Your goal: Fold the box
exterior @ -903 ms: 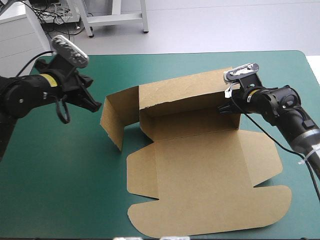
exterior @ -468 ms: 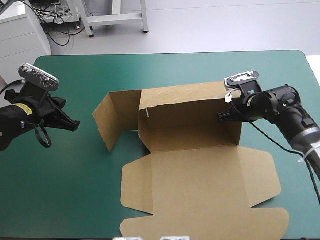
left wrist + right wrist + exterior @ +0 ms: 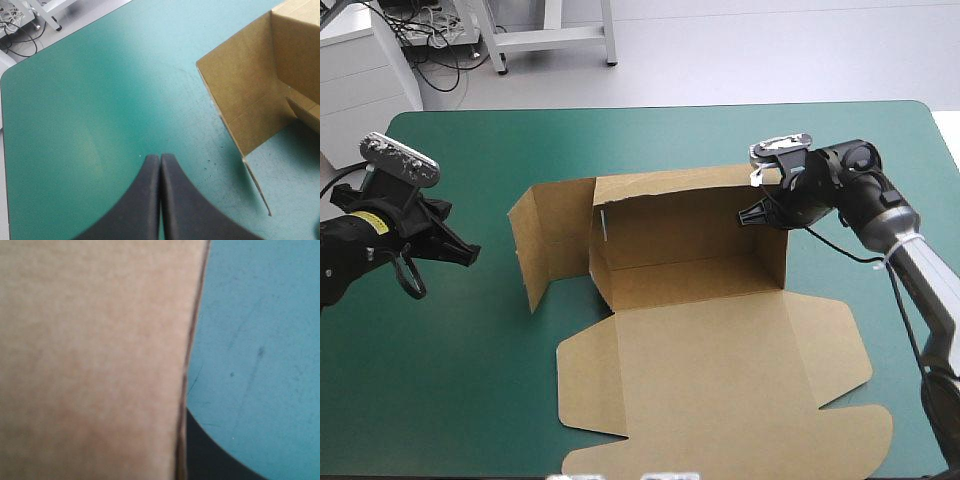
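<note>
Teal-green tabletop [image 3: 470, 400], matte, carries the brown box [image 3: 710, 360] at its middle: dull cut board with rounded tabs, back wall raised toward the far edge, lid flat toward the near edge, one side flap standing loose toward the left edge. Judged light, stiff across panels, hinging only at scored creases; best taken by a thin free edge. Right end effector [image 3: 745, 217] clamped on the raised wall's right corner; left end effector [image 3: 468, 254] pressed together over bare cover near the left edge.

Ahead of me: table [image 3: 650, 135], teal-green cover, rounded far corners. Beyond it: pale grey floor [image 3: 750, 50]; white cabinet [image 3: 365, 75], far left; white stand legs [image 3: 552, 38]; black cables [image 3: 440, 45].
</note>
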